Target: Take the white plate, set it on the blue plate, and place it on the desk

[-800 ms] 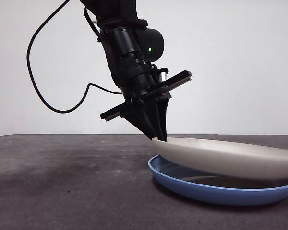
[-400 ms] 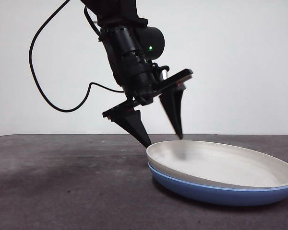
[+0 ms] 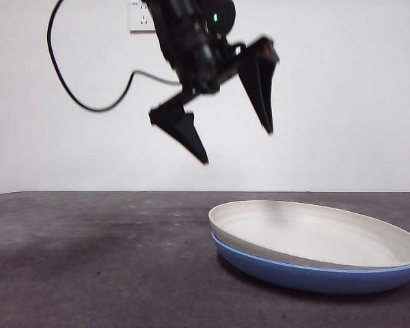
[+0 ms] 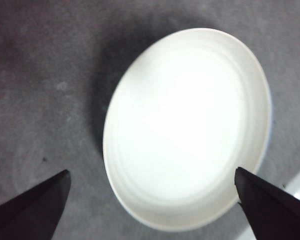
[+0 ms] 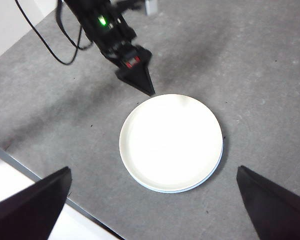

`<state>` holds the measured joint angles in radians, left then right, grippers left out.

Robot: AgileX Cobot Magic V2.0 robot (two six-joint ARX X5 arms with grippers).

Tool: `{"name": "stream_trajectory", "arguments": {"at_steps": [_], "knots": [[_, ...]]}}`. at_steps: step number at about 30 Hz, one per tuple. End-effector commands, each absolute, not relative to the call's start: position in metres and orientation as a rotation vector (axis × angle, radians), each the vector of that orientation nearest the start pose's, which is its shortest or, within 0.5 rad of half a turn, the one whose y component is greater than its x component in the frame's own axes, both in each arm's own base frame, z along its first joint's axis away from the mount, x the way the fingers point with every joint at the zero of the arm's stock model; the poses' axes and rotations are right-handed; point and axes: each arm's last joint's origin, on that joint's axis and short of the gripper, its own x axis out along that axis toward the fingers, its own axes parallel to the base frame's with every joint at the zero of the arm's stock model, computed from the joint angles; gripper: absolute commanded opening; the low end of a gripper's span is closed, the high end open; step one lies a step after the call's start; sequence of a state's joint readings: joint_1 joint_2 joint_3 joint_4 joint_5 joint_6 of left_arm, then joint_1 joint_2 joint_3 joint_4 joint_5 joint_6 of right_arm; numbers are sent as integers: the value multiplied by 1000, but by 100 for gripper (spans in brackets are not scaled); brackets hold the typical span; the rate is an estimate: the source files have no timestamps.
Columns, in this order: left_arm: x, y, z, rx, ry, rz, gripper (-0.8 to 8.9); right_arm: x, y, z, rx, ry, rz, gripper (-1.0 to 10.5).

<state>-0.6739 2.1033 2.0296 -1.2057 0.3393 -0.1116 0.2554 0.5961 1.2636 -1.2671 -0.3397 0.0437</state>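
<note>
The white plate (image 3: pixel 314 232) lies nested in the blue plate (image 3: pixel 294 275) on the dark grey desk (image 3: pixel 89 260), right of the middle. My left gripper (image 3: pixel 238 147) hangs open and empty above the plates' left rim, clear of them. In the left wrist view the white plate (image 4: pixel 190 120) fills the picture beyond the open left gripper (image 4: pixel 151 171). The right wrist view shows the white plate (image 5: pixel 170 140) from high up, with a thin blue plate rim (image 5: pixel 218 165) under it. My right gripper (image 5: pixel 154 170) is open, empty and far from the plates.
A black cable (image 3: pixel 75 89) loops from the left arm against the white wall. A wall socket (image 3: pixel 140 17) sits at the top. The desk's edge with a white strip (image 5: pixel 20 200) lies close to the right arm.
The left gripper held the white plate's rim tilted over the blue plate, then opened and let it settle flat in the blue plate. It has now risen clear, jaws still open.
</note>
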Motion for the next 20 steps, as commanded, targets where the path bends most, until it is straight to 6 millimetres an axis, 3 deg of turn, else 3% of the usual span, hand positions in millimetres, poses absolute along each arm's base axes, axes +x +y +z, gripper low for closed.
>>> {"name": "stream_trajectory", "arguments": {"at_steps": [1,12,20], "knots": [[320,-271,310,183,1296,-845,532,30,18,402,75,602,567,642],[245,-210,423,183,1035,-926,534,30,18,401,96,613,560,642],[183,-160,475,174,883,-956,537,31,18,400,153,647,542,642]]}}
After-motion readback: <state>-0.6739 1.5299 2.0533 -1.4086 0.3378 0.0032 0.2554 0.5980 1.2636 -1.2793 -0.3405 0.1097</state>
